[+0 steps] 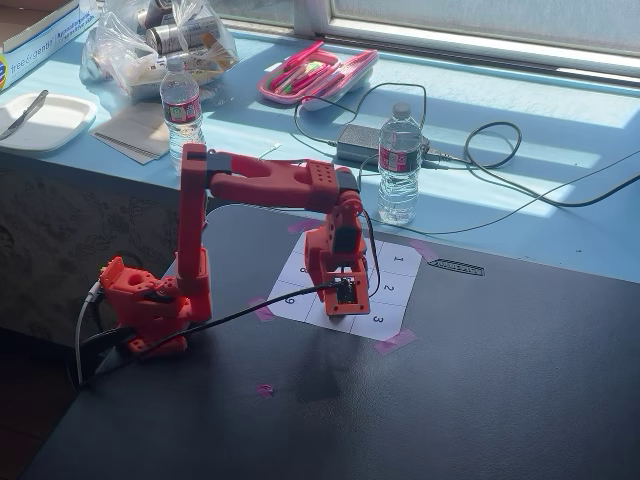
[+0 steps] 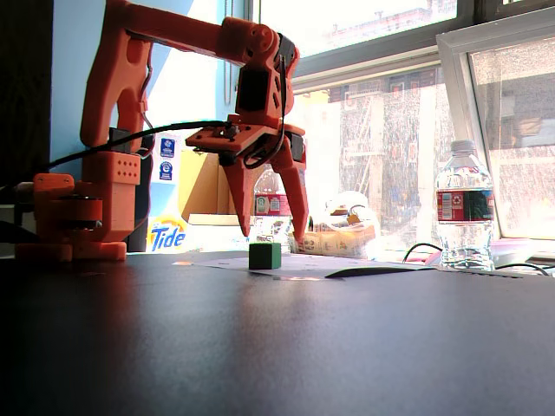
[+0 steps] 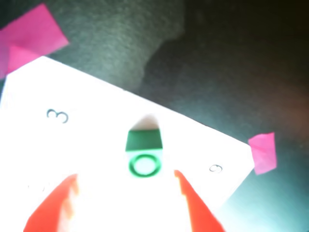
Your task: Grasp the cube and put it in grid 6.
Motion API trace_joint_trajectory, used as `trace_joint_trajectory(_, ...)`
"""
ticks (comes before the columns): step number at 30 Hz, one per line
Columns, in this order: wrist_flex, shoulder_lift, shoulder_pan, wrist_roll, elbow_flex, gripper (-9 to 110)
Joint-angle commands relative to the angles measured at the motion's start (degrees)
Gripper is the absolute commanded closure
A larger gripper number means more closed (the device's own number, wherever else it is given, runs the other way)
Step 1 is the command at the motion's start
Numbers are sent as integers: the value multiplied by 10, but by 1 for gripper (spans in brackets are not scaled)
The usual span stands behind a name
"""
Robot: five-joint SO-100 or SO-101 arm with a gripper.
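Observation:
A small green cube (image 2: 264,256) with a ring mark on top lies on the white numbered grid sheet (image 1: 395,275). In the wrist view the cube (image 3: 143,151) sits in the cell between the printed 3 (image 3: 57,115) and 9 (image 3: 216,168). My orange gripper (image 2: 273,238) is open, pointing down, with its fingertips on either side of the cube and just above it. In the wrist view the gripper (image 3: 125,174) shows two fingers (image 3: 53,208) spread wide, with the cube just beyond their tips. In the high fixed view the gripper (image 1: 345,305) hides the cube.
Pink tape (image 3: 263,152) holds the sheet's corners to the black table (image 1: 480,380). Two water bottles (image 1: 399,165), a power brick with cables (image 1: 360,145), a pink case (image 1: 315,75) and a plastic bag stand on the blue ledge behind. The arm's base (image 1: 145,300) is at the left.

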State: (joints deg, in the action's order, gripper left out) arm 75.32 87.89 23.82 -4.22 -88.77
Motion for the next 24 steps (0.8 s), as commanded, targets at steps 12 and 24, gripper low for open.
trace_joint_trajectory(12, 135, 74, -205, 92, 201, 101)
trace_joint_trajectory(24, 53, 183, -379, 189, 77, 101)
